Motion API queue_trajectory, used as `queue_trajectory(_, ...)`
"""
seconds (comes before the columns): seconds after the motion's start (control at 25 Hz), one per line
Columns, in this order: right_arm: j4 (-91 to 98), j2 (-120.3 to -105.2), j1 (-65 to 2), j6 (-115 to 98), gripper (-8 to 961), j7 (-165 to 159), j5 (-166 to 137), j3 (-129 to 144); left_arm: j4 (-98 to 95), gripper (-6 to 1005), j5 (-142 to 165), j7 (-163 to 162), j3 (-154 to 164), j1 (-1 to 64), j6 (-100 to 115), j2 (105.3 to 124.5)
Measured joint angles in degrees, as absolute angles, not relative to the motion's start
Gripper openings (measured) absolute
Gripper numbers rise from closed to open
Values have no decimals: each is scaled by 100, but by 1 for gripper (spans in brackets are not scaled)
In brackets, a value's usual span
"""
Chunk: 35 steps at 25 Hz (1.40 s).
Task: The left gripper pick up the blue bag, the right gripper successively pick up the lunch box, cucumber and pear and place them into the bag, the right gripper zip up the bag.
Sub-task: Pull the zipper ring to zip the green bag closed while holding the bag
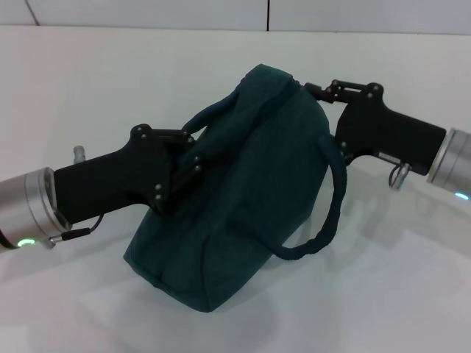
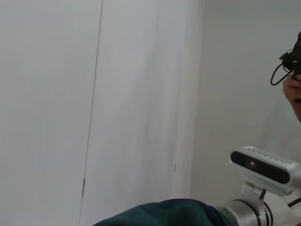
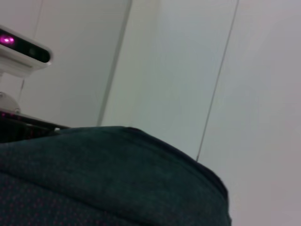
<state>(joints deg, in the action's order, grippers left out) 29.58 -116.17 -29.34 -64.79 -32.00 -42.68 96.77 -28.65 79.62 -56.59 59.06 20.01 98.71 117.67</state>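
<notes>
While the left gripper clamps the dark teal fabric bag's side at centre frame, we judge zipping underway; the right gripper, its fingers part open, must next draw along the top.

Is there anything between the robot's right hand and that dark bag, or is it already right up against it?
Nothing visible stands between them. The right hand is already at the top end of the bag, while the left hand is on its other side.

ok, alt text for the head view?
A dark blue-green bag sits on a white table, tilted. The left gripper holds the bag's side; the right gripper is at the bag's top end. A handle hangs loose.
</notes>
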Motion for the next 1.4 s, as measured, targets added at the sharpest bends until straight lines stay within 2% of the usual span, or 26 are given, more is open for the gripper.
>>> queue_trajectory(0.92,2899,-11593,-2790,-6515,366,-2949,-3620,9418,-2865,92,7989,-5614,5906,1996,9879,11771)
queue_trajectory(1.4,2886,-11619,-3078,-6044,349,-2909,-3678,9804,-2865,91,8058,-5590,5906,2030,9871,11768)
